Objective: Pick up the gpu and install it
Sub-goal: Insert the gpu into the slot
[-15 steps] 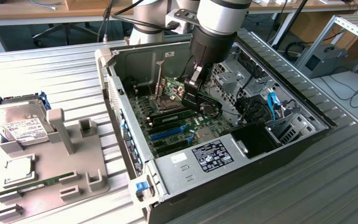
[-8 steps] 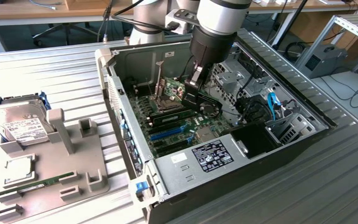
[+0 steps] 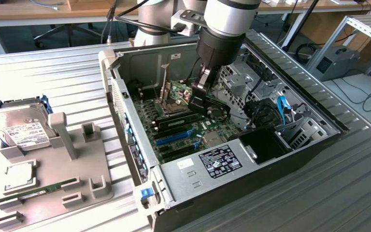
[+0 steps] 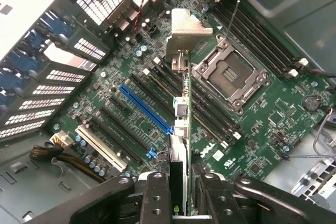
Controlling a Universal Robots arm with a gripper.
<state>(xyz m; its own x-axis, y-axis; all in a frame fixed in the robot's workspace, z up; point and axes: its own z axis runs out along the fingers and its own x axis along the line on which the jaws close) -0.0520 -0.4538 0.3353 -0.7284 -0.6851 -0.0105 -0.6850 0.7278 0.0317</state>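
- Gripper (image 4: 181,182) clamped on gpu (image 4: 180,119); card edge-on in wrist view, its lower edge hidden
- gpu hangs inside case (image 3: 120,94) over motherboard (image 4: 262,124); contact with any slot: cannot tell
- case walls close around arm; top open
- exterior view shows black fan (image 3: 218,113); wrist view shows blue slot (image 4: 147,109) just beside card

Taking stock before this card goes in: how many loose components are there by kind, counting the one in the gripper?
gpu, held in the gripper: 1
hard drive: 1
RAM stick: 1
silver square chip: 1
Total: 4
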